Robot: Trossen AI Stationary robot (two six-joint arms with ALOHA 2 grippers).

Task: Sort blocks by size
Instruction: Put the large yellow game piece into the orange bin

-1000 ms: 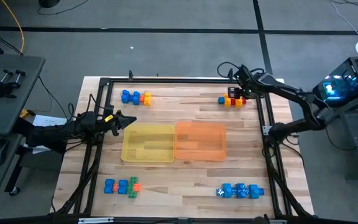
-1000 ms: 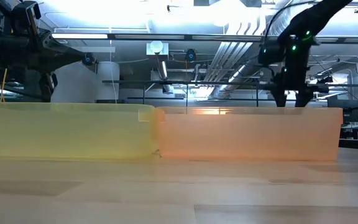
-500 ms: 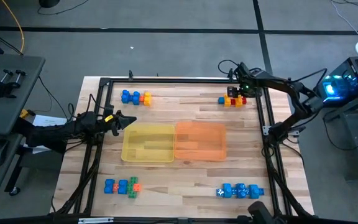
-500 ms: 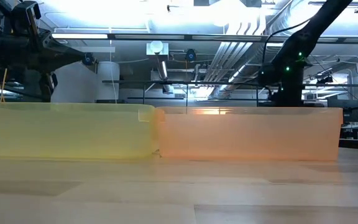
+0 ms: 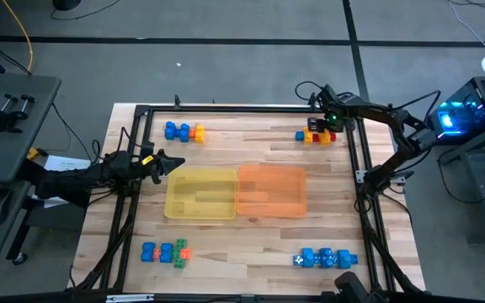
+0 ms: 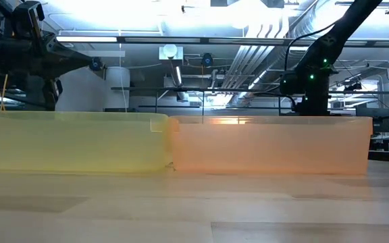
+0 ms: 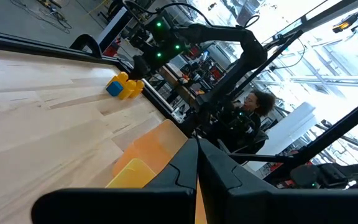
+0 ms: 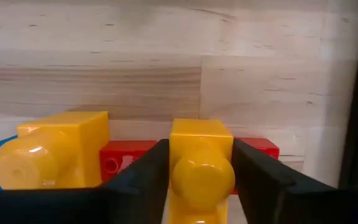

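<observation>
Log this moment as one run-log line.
step: first pick | right gripper: shut on yellow block, far-right pile | left gripper: shut, waiting at left edge | trays: no blocks visible

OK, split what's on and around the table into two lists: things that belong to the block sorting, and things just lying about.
Part of the job:
- yellow block, between the right gripper fingers
- block clusters at the far right, far left, near left and near right
- yellow tray and orange tray

Lying about:
- left gripper, waiting shut
- side desk
- person in the background
</observation>
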